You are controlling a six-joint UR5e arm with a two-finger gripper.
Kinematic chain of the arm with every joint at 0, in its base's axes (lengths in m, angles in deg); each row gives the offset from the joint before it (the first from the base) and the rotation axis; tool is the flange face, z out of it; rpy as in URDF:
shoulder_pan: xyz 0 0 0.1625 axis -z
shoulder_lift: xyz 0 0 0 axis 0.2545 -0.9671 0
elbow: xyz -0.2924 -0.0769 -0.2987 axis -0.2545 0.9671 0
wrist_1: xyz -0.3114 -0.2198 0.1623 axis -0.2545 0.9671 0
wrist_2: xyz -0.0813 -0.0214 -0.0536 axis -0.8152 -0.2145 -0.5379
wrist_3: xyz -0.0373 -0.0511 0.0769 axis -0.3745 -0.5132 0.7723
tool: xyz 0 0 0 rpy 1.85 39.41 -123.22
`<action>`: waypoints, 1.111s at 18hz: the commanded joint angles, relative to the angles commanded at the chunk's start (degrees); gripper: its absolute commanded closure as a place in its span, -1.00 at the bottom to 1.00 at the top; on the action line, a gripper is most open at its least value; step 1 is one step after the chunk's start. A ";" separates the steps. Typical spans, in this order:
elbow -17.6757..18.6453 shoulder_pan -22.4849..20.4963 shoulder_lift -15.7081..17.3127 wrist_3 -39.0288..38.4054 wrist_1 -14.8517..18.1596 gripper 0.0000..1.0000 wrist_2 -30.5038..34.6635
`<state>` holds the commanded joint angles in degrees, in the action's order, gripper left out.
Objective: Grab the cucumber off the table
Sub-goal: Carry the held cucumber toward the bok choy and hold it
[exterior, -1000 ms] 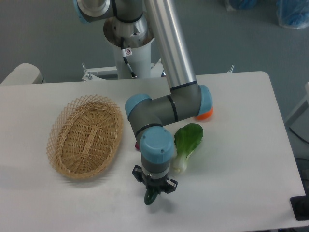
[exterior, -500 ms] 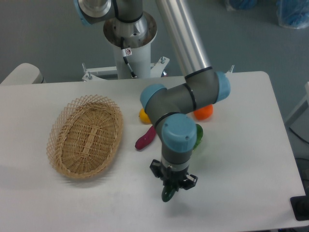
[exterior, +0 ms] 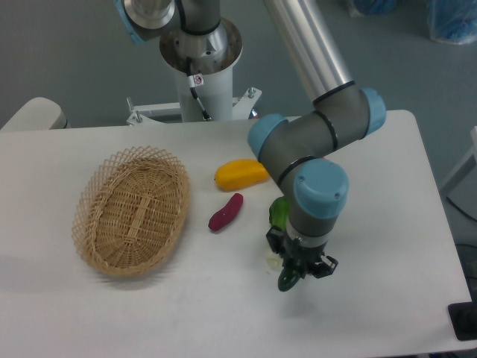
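One arm folds down from above, its wrist vertical, and I see the pincer (exterior: 297,270) pointing straight down over the bench (exterior: 387,224), clenched on the cucumber (exterior: 288,280), whose dark tip hangs below the fingers. Behind the wrist, part of the bok choy (exterior: 279,214) shows.

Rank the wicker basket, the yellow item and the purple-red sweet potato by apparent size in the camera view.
1. wicker basket, by far the largest.
2. yellow item.
3. sweet potato, similar in length but slimmer.
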<state>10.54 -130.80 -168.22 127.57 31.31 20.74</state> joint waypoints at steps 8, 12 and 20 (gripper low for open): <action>-3.17 -0.62 -1.84 5.03 3.35 0.49 0.79; -3.26 -0.62 -2.02 5.03 3.44 0.48 0.97; -3.17 -0.62 -2.11 8.81 3.18 0.48 1.06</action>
<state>7.37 -131.42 -170.33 136.38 34.49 21.79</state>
